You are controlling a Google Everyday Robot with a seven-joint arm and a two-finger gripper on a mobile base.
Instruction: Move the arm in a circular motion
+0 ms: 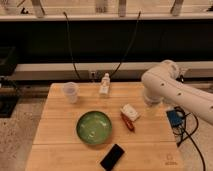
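Tabletop (55, 135) of pale wood fills the lower half of my feed, with a dark recess and a light rail behind it. Two black cables (69, 45) hang down that back wall towards the rear edge.

The arm (172, 90) is the next biggest thing I see. It comes in from the right edge as a thick glossy white tube with small dark dots and rises leftward to a bulbous joint. That joint sits over the right rear corner of the tabletop, and a short white segment drops from it towards the wood there. I cannot make out the end effector in this view, so I cannot tell whether it is open or closed.

A green bowl (94, 128) sits upright a little left of centre, towards the front. A black phone (112, 156) lies flat at an angle just in front of the bowl, near the front edge. A clear cup (71, 92) stands upright at the left rear, well apart from the arm. A small blue box (175, 118) with dark wires sits at the right edge, below the arm's tube.

A white packet (130, 111) lies right of the bowl, between it and the arm. A thin red item (126, 121) lies touching the packet's front side. A small white bottle (104, 85) stands at the rear centre, near the cup.
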